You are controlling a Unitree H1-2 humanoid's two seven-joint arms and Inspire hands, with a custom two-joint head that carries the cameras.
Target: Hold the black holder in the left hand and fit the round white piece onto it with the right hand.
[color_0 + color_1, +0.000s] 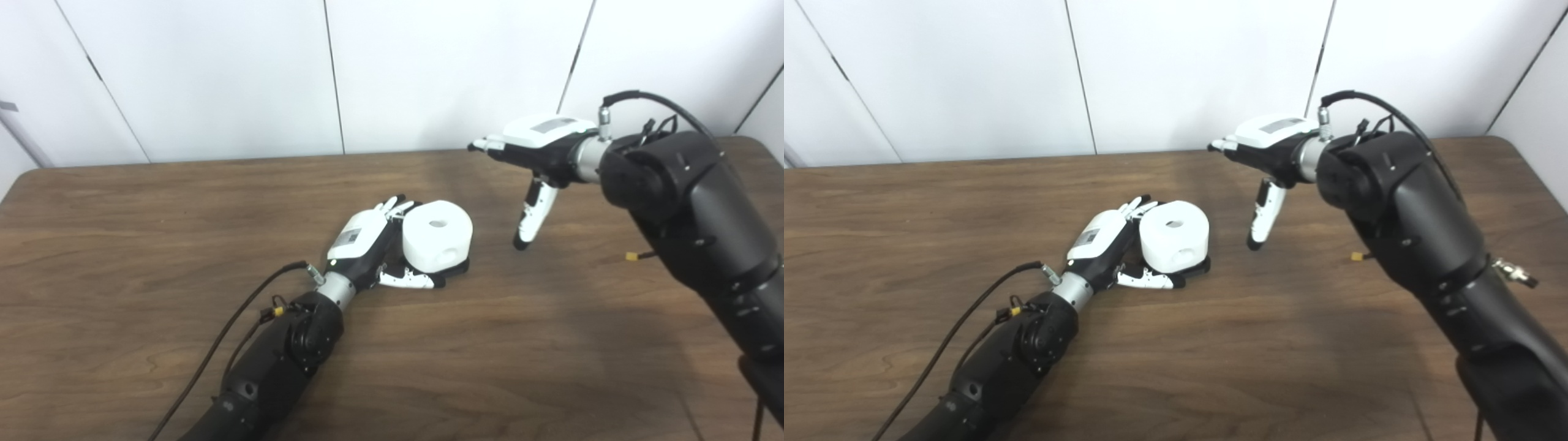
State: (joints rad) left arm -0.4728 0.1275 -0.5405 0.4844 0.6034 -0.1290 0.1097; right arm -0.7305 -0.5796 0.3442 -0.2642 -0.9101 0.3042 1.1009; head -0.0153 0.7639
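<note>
The round white piece [437,236] with a hole in its top sits on the black holder [460,267], of which only a low dark edge shows under it, at the middle of the table. My left hand [362,240] lies on the table against the piece's left side. Its fingers [395,205] stretch straight along the back and its thumb [409,280] lies in front of the holder; they are not closed on it. My right hand [539,153] hovers above the table to the right of the piece, open and empty, thumb hanging down.
The brown wooden table [153,233] ends at a white panelled wall behind. A black cable [245,312] runs along my left forearm. My right forearm [692,208] fills the right side of the view.
</note>
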